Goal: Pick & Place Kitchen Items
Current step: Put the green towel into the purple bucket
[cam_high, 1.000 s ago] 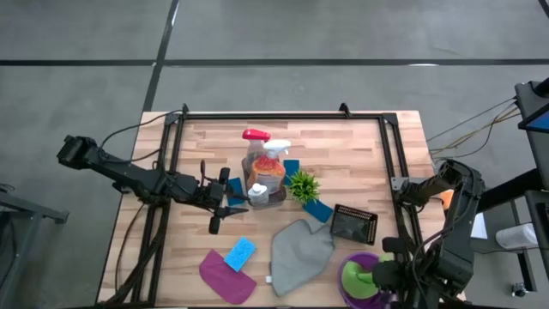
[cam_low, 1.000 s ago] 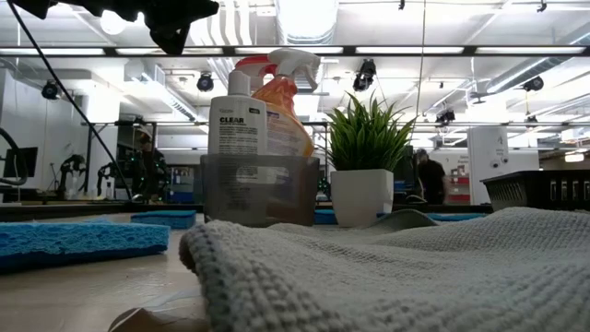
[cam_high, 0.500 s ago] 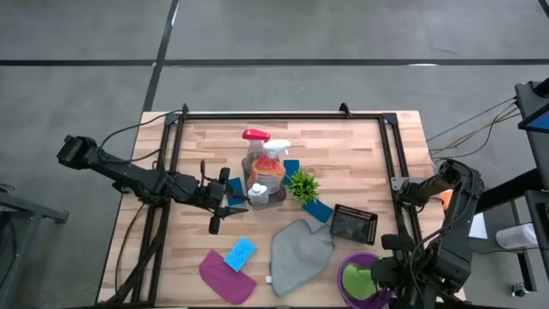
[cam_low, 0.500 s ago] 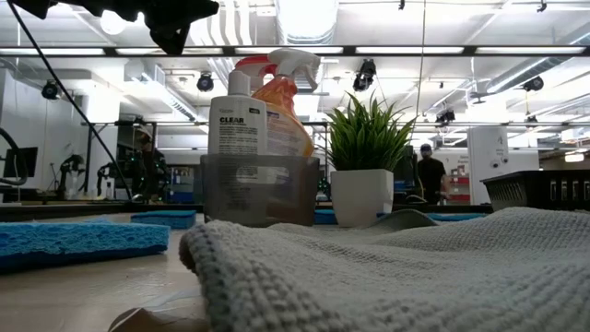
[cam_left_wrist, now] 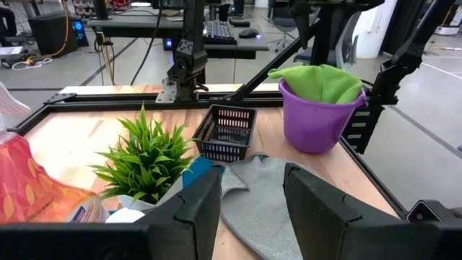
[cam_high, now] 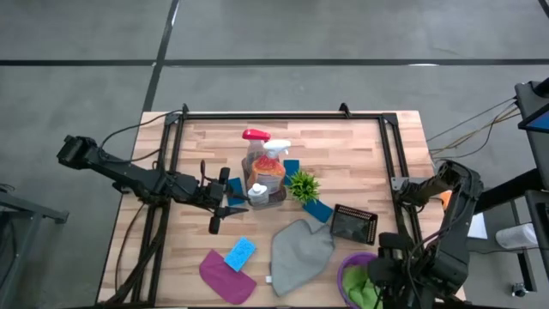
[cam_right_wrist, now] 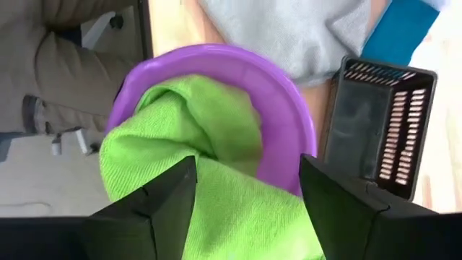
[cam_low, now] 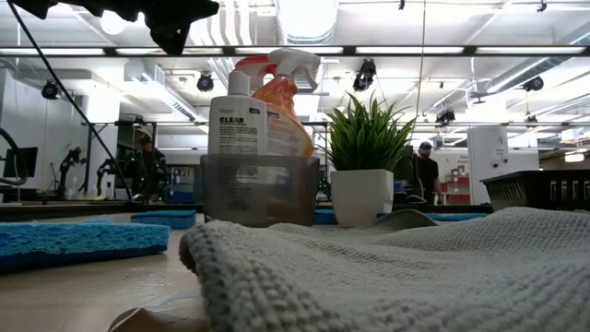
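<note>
The green cloth (cam_right_wrist: 216,180) is seen heaped in the purple bucket (cam_right_wrist: 285,115) at the table's (cam_high: 360,142) five o'clock corner, beneath the spread, empty right gripper (cam_right_wrist: 245,198), while the left gripper (cam_high: 225,199), parted and empty, hangs at nine o'clock of the bottles (cam_high: 262,167).

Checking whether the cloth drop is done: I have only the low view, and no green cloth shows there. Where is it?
Observer: The green cloth lies heaped in the purple bucket at the table's near right corner.
Operator: Is the right gripper holding it?
Observer: No. The right gripper hangs right over the bucket with its fingers spread wide.
Operator: And the left arm?
Observer: The left gripper waits open beside the spray bottles, holding nothing.
</note>
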`<state>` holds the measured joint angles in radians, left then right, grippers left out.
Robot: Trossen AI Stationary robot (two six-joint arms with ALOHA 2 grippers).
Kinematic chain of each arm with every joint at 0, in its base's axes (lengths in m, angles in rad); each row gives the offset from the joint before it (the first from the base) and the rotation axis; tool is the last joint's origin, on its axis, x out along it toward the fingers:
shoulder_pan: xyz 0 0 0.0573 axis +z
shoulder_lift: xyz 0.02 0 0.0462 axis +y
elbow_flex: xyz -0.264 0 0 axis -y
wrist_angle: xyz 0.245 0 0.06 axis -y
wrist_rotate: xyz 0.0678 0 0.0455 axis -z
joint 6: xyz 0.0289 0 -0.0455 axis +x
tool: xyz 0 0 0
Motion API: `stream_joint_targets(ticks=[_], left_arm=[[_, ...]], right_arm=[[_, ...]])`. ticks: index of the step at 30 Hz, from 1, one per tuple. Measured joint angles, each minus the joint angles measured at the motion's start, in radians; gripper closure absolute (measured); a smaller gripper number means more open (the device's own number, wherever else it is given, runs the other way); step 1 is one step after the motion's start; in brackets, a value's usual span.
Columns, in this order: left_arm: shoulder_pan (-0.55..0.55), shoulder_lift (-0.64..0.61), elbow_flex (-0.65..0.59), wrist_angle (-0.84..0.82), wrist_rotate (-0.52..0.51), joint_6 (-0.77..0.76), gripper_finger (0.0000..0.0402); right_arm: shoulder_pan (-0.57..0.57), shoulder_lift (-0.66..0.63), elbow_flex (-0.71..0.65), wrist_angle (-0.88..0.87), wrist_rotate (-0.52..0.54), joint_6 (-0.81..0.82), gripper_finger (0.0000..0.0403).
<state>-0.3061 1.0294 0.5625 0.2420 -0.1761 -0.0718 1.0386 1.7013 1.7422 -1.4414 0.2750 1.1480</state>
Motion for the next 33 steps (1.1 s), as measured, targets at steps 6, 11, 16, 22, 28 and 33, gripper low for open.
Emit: stream_joint_targets(ticks=[6,11,16,22,28,33], left_arm=[[0.0,0.0,0.0,-0.003,0.0,-0.004,0.0246],[0.0,0.0,0.0,-0.01,0.0,-0.004,0.0246],[0.0,0.0,0.0,-0.009,0.0,-0.007,0.0246],[0.0,0.0,0.0,-0.009,0.0,-0.007,0.0246],[0.0,0.0,0.0,-0.009,0.0,-0.006,0.0246],[0.0,0.0,0.0,-0.009,0.0,-0.004,0.0246]], right_arm=[[0.0,0.065,-0.009,0.001,-0.11,0.01,0.0229],[0.002,0.114,-0.011,0.001,-0.262,0.032,0.0298],[0.004,0.124,-0.011,0.001,-0.296,0.045,0.0363],[0.004,0.153,-0.013,-0.009,-0.357,0.033,0.0381],[-0.001,0.184,-0.014,-0.011,-0.366,-0.025,0.0385],[-0.014,0.215,-0.015,-0.01,-0.355,-0.09,0.0385]])
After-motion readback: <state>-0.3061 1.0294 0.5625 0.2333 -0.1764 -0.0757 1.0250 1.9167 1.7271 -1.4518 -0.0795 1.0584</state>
